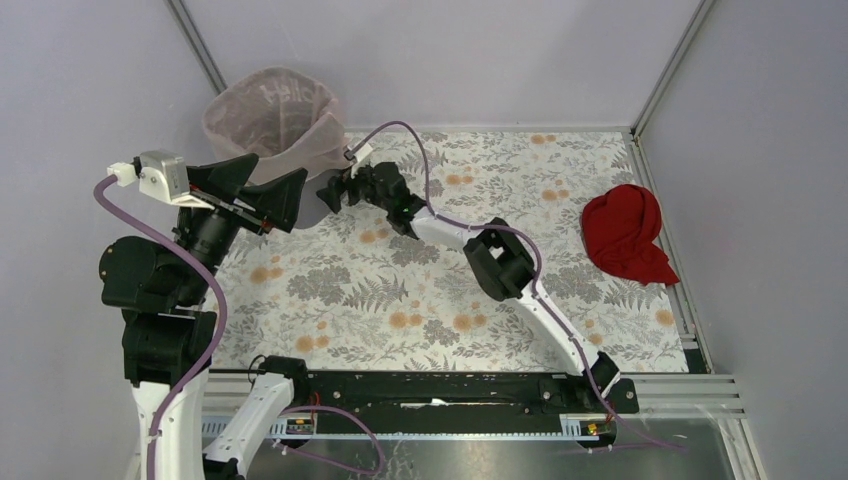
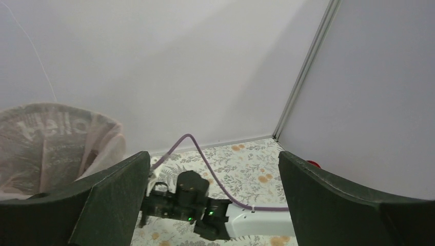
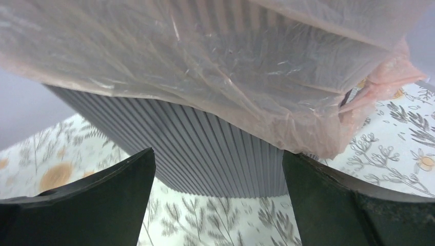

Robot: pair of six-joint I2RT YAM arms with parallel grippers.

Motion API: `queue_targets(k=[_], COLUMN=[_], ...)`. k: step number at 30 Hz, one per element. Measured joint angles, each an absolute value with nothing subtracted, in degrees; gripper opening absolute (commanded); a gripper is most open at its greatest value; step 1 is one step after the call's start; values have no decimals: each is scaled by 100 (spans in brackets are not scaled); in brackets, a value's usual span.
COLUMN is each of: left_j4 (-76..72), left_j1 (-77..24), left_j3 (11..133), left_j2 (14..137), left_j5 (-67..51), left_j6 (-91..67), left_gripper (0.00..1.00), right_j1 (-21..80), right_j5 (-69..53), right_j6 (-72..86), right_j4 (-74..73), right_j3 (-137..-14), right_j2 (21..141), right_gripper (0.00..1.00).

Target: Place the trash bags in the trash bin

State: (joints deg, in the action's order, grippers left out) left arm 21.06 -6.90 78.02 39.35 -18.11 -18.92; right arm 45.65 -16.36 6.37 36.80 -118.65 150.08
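The trash bin stands at the back left of the table; its ribbed dark-grey wall [image 3: 205, 148] fills the right wrist view. The pale-pink trash bag [image 1: 272, 118] lines it and hangs over the rim, with white "Hello" print inside [image 2: 48, 146]. A loose fold of the bag [image 3: 328, 128] droops down the bin's side. My left gripper [image 1: 278, 170] is open and empty, held in the air in front of the bin. My right gripper [image 1: 330, 192] is open and empty, low beside the bin's right side, with the wall between and beyond its fingers [image 3: 113, 205].
A solid red cloth bundle [image 1: 625, 232] lies at the right edge of the floral table cover [image 1: 440, 300]. Grey walls enclose the back and sides. My right arm's wrist and purple cable [image 2: 187, 202] lie below my left gripper.
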Motion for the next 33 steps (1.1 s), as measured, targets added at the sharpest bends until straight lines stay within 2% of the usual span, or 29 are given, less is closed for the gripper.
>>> queue_targets(k=[3,6,8,10,14,19,25,29,33], left_j4=[2106,2095,2010,1905,1824,1509,1151,926,843], left_j1=[-690,-690,-690,-690,-690,-690,-690,-690,-690], left_j3=[7802,7793,7723,7607,7404,7135,6993,6965,6960], left_j2=[3942,3948,3938,3911,3911,3916,4101,4270,4390], left_j5=[-1796,-1798,-1798,-1798,-1796,-1793,-1796,-1817,-1824], left_j6=[-1907,-1973,-2045,-2106,-2191,-2298,-2556,-2799,-2936], left_gripper=[99,99,99,99,99,99,99,99,99], right_j1=[4746,4827,4831,4810,4783,4783,4783,4783,4783], right_j5=[-987,-580,-351,-163,178,467,1055,1503,1879], right_j6=[827,1009,1105,1212,1284,1424,1256,867,473], right_j4=[2985,2578,2510,2438,1935,845,-1063,-1973,-2110], right_j3=[-13089,-12945,-11824,-10051,-7535,-6392,-6845,-8020,-8803], right_j2=[15576,15375,14682,13541,11275,8646,6331,5557,5006], right_gripper=[100,100,100,100,100,100,100,100,100])
